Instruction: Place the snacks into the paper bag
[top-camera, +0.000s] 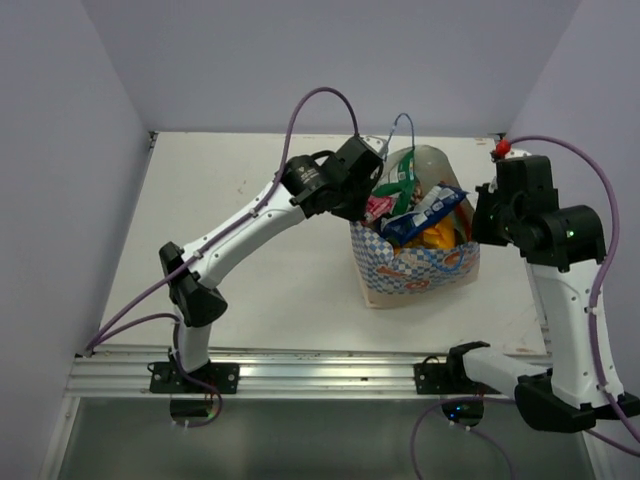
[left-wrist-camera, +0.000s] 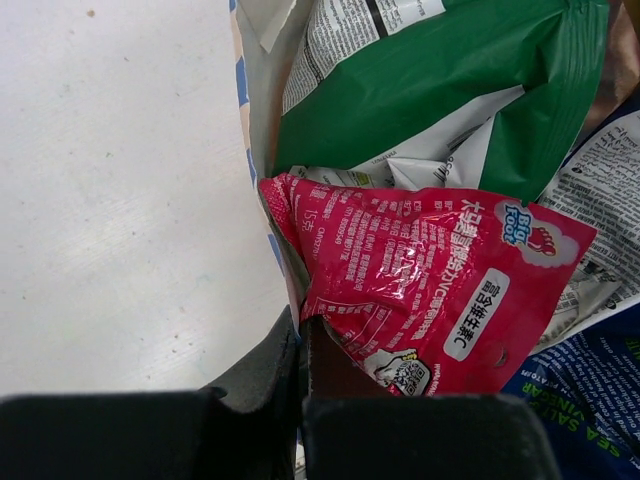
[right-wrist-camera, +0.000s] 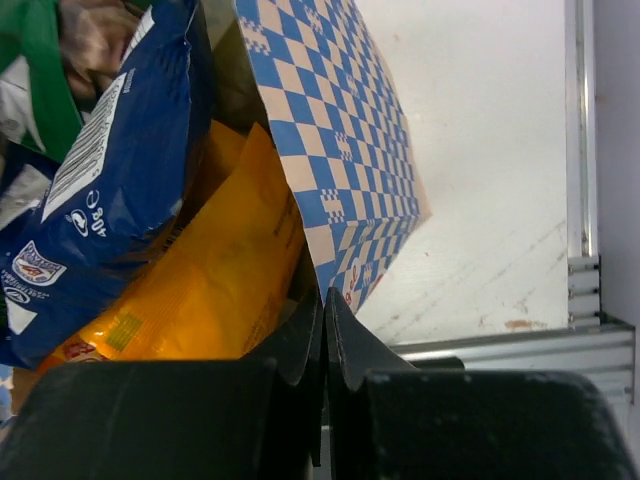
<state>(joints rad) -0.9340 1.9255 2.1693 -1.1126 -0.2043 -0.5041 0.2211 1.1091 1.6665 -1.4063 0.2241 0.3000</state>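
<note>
**Both my pincers pinched on the paper bag's rim, packets inside**

The paper bag (top-camera: 415, 272) stands upright on the table (top-camera: 260, 270) between my two arms. Its mouth is open upward and its long side runs left to right. A thin blue cord handle (top-camera: 401, 124) rises from its far rim.

My left pincer (left-wrist-camera: 302, 335) is closed tight, fingers together, with the bag's left wall running down into the pinch. My right pincer (right-wrist-camera: 322, 310) is likewise closed on the bag's right wall, where the blue-and-white checks meet my fingertips.

The clearest writing is on the pink packet (left-wrist-camera: 430, 290) just inside the bag's left wall. A badge reads "Big Foot", with Chinese characters beside it and small print I cannot read. This packet lies slanted, one corner up against the wall. Behind it the green-and-white packet (left-wrist-camera: 420, 100) shows only fine print, too small to read.

A dark blue corner in the left wrist view carries "SALT" and "VINEGAR". The right wrist view shows that blue packet (right-wrist-camera: 130, 170) from its other side, with a barcode and a round logo. It leans on end over the orange packet (right-wrist-camera: 210, 290), which lies against the inside of the bag's right wall.

Only the top view shows the whole bag. The checks show from above and at both my wrists.
</note>
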